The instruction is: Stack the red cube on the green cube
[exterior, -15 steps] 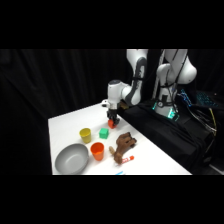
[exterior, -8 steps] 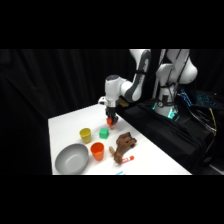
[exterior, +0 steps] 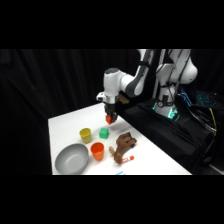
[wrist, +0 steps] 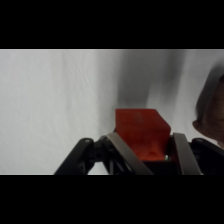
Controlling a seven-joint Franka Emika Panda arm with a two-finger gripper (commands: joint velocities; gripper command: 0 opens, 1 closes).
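My gripper (exterior: 110, 119) hangs above the table with its fingers shut on the red cube (exterior: 110, 120). In the wrist view the red cube (wrist: 142, 132) fills the space between my two fingers (wrist: 120, 155), held clear of the white table below. The green cube (exterior: 104, 133) rests on the table, a little below and to the left of my gripper in the side view. It does not show in the wrist view.
A yellow cup (exterior: 85, 134) stands left of the green cube, with an orange cup (exterior: 97, 150) and a grey bowl (exterior: 71, 159) nearer the front. A brown toy figure (exterior: 123, 146) and a red-tipped marker (exterior: 127, 160) lie to the right. A dark brown shape (wrist: 210, 107) edges the wrist view's right.
My gripper has risen with the red cube in it, lifting it up off the table and shifting only slightly left. Nothing on the table has shifted.
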